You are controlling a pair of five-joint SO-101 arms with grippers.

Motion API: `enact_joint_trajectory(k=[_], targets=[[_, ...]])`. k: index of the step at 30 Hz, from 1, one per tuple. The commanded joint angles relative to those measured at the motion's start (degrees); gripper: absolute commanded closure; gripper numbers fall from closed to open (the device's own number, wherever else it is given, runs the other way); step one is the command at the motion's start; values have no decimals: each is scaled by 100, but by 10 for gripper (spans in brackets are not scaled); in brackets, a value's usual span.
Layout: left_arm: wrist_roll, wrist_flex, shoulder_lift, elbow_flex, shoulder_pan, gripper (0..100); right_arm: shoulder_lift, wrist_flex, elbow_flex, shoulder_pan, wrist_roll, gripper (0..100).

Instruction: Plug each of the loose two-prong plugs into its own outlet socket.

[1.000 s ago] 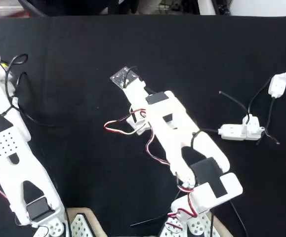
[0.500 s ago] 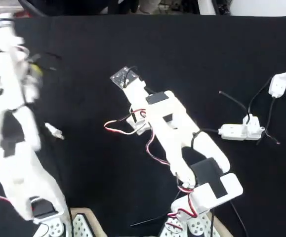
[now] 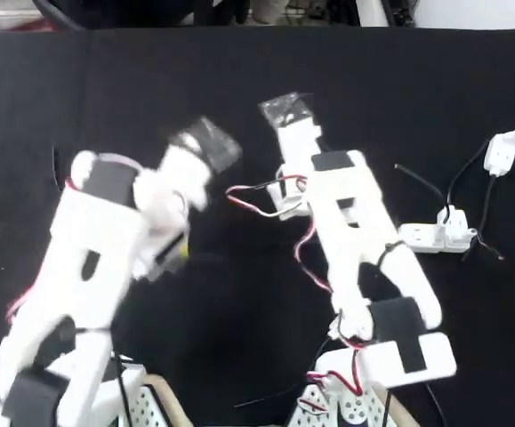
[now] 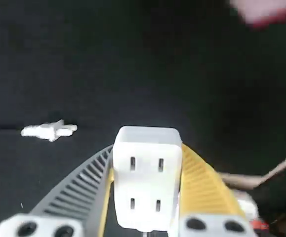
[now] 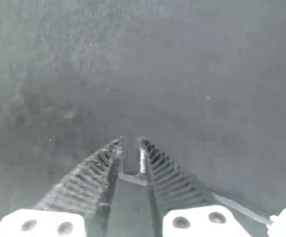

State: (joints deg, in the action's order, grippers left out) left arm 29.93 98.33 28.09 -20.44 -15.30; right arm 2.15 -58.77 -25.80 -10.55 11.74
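Note:
My left gripper (image 4: 145,165) is shut on a white outlet block (image 4: 145,173) whose two pairs of slots face the camera. Beyond it a small white loose plug (image 4: 49,131) lies on the black cloth. In the high view the left gripper (image 3: 205,145) is blurred, left of the table's middle. My right gripper (image 3: 284,111) sits just to its right; its ribbed fingers (image 5: 103,160) stand together with nothing visible between them, just above bare cloth. A white outlet strip (image 3: 420,237) carrying a white plug (image 3: 455,222) lies at the right. A white plug (image 3: 503,151) on a black cable lies farther right.
Black cables (image 3: 457,182) loop around the outlet strip and the far-right plug. Red and white servo wires (image 3: 266,191) hang off the right arm. The black cloth (image 3: 150,80) covers the whole table, with open room across the back.
The left arm has swung from the table's far left edge toward the middle, carrying the outlet block. The right arm has shifted to the right and a little farther back.

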Motion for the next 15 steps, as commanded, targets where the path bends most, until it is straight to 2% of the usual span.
enact_joint_trajectory(k=[1, 5, 8, 10, 15], targets=[[501, -1002, 853, -1780, -295, 970, 444, -132, 259, 132, -105, 946], [1011, -2356, 1538, -3582, -444, 970, 514, -176, 277, 299, -193, 948], [1407, -2989, 1978, -4523, -462, 968, 532, -176, 277, 404, -255, 947], [1398, -3358, 2242, -4901, -470, 959, 523, -158, 268, 360, -264, 946], [1064, -3420, 2620, -5332, -163, 762, 488, -149, 259, 220, -264, 946]])
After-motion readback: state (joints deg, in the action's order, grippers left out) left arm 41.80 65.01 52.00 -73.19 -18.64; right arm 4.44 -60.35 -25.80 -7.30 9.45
